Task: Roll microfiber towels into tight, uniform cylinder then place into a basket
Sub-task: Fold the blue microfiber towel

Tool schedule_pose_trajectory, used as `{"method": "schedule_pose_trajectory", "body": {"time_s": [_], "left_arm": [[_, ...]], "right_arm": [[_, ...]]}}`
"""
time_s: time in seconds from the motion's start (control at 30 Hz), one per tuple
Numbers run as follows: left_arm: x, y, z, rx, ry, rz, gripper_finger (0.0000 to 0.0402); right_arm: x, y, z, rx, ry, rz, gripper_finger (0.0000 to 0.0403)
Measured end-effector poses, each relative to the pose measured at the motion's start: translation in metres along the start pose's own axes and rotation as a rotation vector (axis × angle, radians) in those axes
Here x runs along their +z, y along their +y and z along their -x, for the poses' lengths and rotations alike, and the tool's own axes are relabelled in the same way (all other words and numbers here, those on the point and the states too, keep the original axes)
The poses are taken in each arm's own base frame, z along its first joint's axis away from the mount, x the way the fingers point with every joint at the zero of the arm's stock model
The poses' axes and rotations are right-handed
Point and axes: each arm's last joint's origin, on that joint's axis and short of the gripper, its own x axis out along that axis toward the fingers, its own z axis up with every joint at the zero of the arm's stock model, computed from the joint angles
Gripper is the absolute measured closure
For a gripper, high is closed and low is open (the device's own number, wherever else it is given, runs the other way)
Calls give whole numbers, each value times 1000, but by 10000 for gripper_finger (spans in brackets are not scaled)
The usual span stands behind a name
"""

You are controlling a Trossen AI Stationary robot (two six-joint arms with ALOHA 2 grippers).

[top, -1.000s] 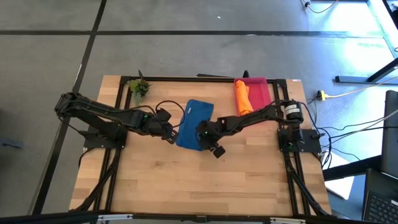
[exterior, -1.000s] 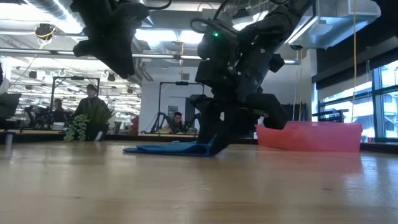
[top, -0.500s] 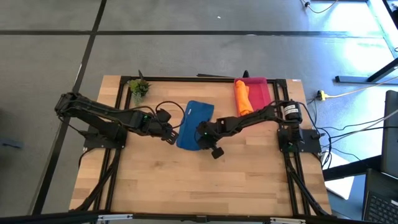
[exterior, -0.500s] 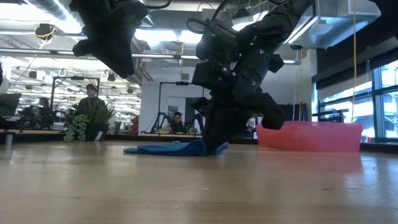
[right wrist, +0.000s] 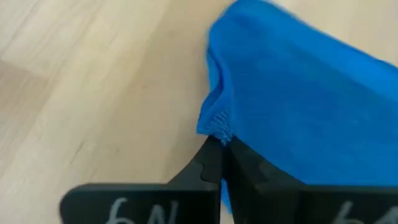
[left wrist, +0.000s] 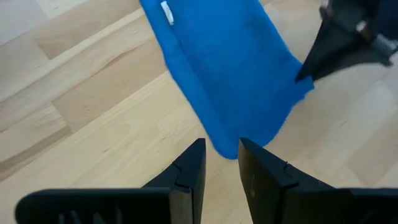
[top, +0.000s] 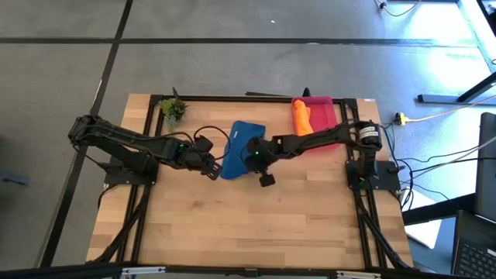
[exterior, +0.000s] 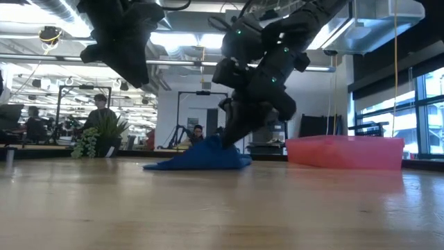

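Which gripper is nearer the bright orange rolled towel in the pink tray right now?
Right. The right gripper is shut on the blue towel at mid-table, on the orange towel side. The left gripper hovers beyond the blue towel's opposite edge, farther away.

Light wood-plank table (top: 256,232) w/ black frame edging. Directly on it: blue towel (top: 239,147) at centre, one edge lifted off the surface; pink-red basket (top: 325,112) at far right; small green potted plant (top: 173,109) at far left. Near half is bare wood.
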Motion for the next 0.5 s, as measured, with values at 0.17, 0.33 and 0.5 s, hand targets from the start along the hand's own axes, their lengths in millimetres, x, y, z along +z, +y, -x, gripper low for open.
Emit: {"method": "schedule_pose_trajectory", "body": {"time_s": [0.17, 0.33, 0.5], "left_arm": [[0, 0, 0, 3, -6, -1, 317], [0, 0, 0, 8, -13, -7, 317], [1, 0, 0, 9, -13, -27, 317]], "right_arm": [[-1, -18, 16, -43, -32, -152, 394], [-13, -44, 24, -89, -38, -350, 394], [-25, -65, 30, -185, -25, -487, 393]]}}
